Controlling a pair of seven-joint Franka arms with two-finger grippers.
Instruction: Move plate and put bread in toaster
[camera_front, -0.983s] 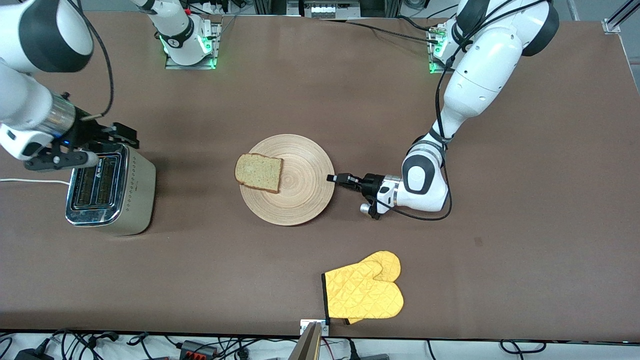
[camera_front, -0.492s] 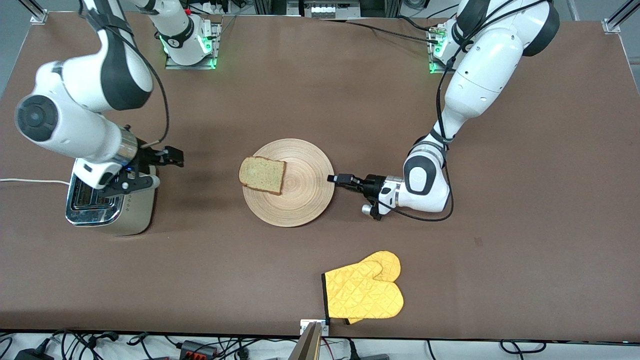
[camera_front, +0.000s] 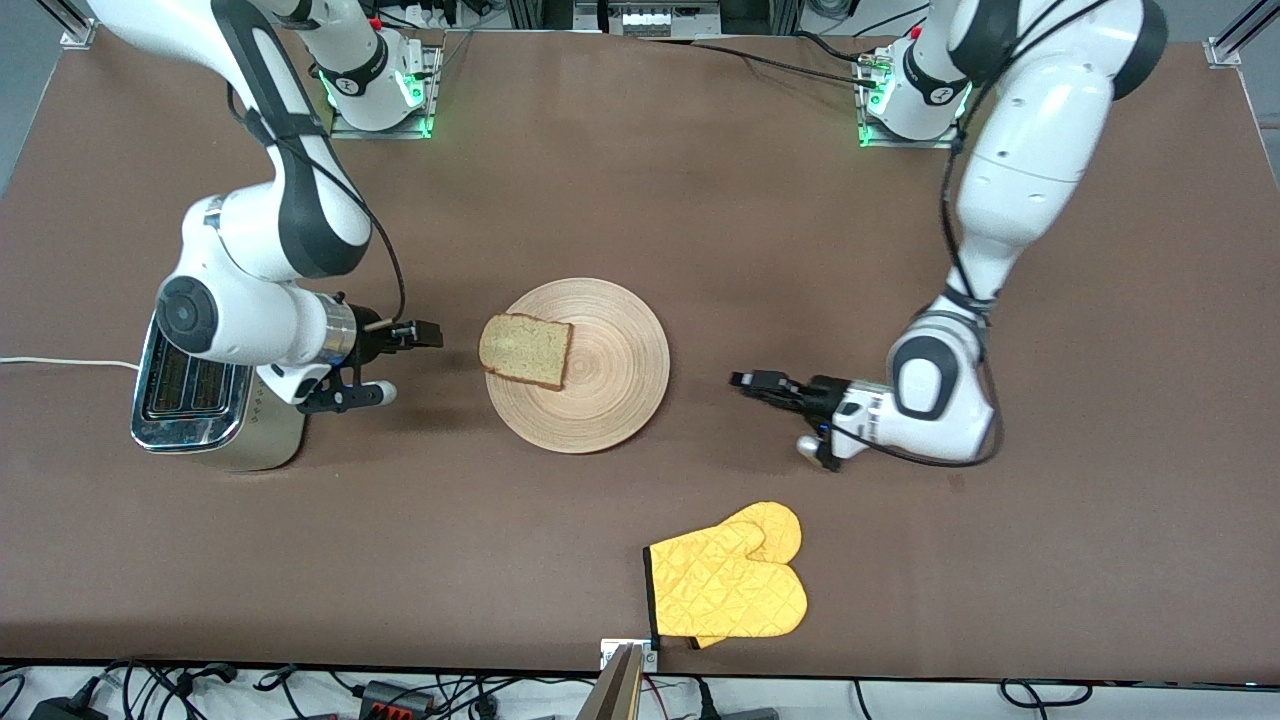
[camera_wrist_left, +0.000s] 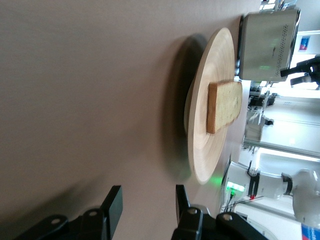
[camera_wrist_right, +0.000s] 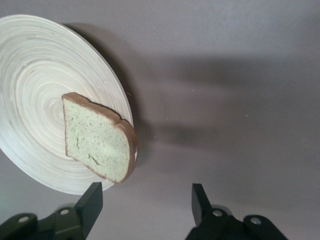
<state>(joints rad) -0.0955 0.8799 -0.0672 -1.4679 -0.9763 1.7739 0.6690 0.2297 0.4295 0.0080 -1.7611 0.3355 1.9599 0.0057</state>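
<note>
The light-wood plate (camera_front: 612, 385) lies mid-table with the bread (camera_front: 525, 350) on its rim toward the right arm's end, overhanging a little. The chrome toaster (camera_front: 205, 405) stands at the right arm's end, partly covered by the right arm. My right gripper (camera_front: 432, 335) is open and empty, well above the table between the toaster and the plate, just short of the bread. Its wrist view shows the bread (camera_wrist_right: 97, 137), the plate (camera_wrist_right: 35, 75) and the gripper (camera_wrist_right: 145, 200). My left gripper (camera_front: 742, 380) is open and empty, apart from the plate, toward the left arm's end. Its wrist view shows the plate (camera_wrist_left: 202, 150), bread (camera_wrist_left: 225, 105), toaster (camera_wrist_left: 267, 45) and gripper (camera_wrist_left: 145, 205).
A yellow oven mitt (camera_front: 730, 580) lies near the table's front edge, nearer the front camera than the plate. The toaster's white cord (camera_front: 60, 362) runs off the table's end.
My right arm has swung from over the toaster down to beside the bread. My left gripper has drawn back from the plate's rim toward the left arm's end. The plate first shifted slightly.
</note>
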